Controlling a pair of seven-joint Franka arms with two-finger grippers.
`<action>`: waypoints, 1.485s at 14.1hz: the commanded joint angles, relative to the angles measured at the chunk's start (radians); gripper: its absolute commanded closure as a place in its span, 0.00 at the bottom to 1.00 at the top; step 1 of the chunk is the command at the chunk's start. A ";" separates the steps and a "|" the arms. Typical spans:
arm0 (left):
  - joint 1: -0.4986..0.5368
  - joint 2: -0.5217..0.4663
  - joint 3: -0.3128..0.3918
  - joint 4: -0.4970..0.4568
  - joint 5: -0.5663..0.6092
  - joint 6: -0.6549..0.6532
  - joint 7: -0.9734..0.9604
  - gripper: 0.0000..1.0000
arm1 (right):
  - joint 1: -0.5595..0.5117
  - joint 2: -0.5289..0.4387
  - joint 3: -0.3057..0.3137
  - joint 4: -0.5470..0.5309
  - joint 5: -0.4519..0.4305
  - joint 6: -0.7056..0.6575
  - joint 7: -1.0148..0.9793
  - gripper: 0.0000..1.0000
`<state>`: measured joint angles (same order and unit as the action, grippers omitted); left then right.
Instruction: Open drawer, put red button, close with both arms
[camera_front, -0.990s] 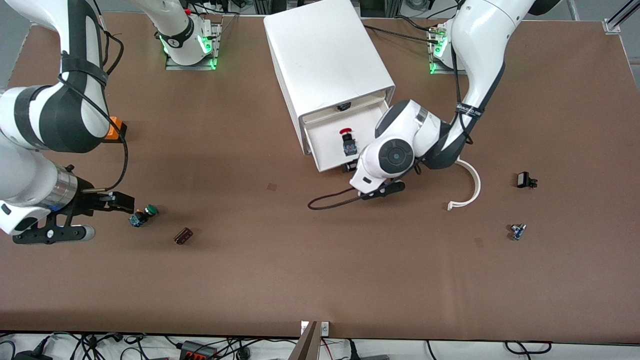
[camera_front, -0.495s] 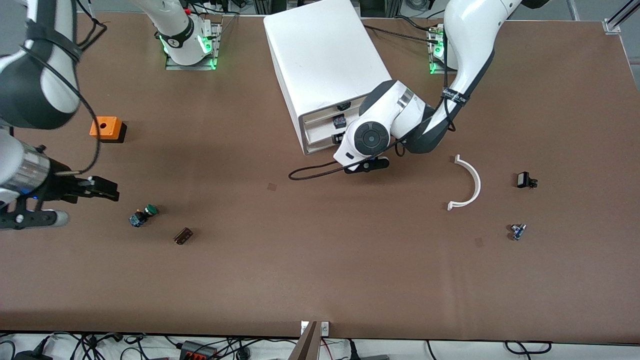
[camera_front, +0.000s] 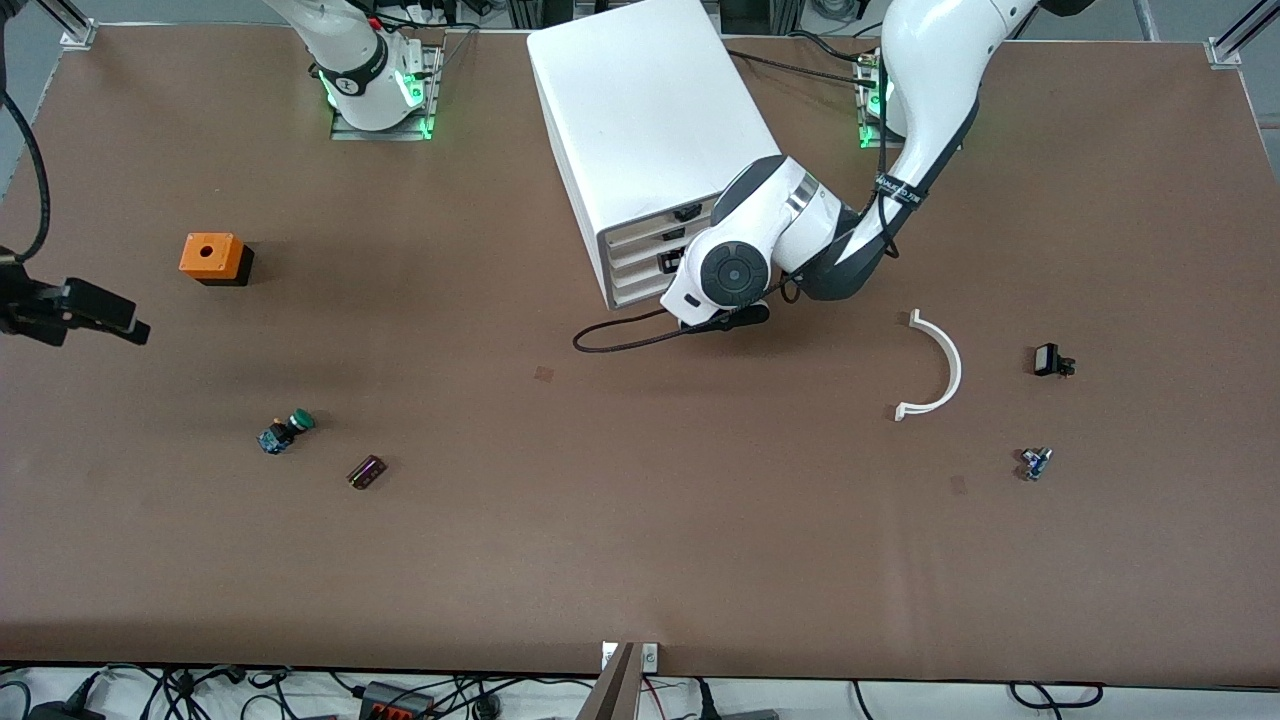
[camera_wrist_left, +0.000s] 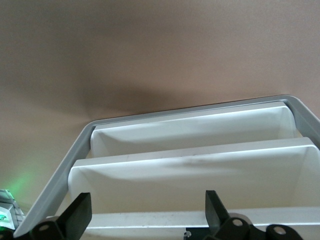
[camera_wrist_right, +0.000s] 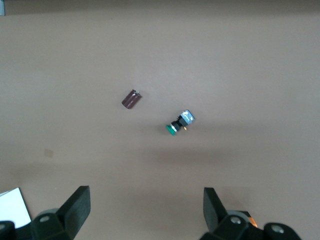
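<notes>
Left gripper (camera_wrist_left: 145, 220): jaws spread wide, empty, right against the cabinet's (camera_front: 650, 120) drawer fronts.
Drawer (camera_front: 640, 262): second from top, looks pushed in flush; fronts run crosswise to the jaws.
Red button: not visible; presumably shut inside.
Right gripper (camera_front: 95, 312): jaws wide, empty, still moving toward the table's left edge, well apart from the cabinet.
Nearer arm: left.

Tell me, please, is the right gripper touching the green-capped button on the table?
Apart. The right wrist view shows the green-capped button lying on the table, well clear of the right gripper and its open jaws.
</notes>
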<state>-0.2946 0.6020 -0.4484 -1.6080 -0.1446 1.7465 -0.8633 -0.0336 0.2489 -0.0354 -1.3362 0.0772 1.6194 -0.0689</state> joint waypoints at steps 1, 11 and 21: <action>0.012 -0.030 -0.009 -0.030 -0.026 -0.005 -0.006 0.00 | -0.016 -0.045 0.037 -0.054 -0.033 -0.001 0.017 0.00; 0.190 -0.113 0.017 0.111 0.077 -0.125 0.177 0.00 | -0.014 -0.335 0.038 -0.460 -0.102 0.112 0.026 0.00; 0.391 -0.289 0.129 0.212 0.267 -0.245 0.811 0.00 | -0.014 -0.326 0.038 -0.426 -0.099 0.082 0.027 0.00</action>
<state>0.1058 0.4039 -0.3853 -1.3628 0.1158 1.5204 -0.1578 -0.0353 -0.0695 -0.0121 -1.7663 -0.0097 1.7096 -0.0590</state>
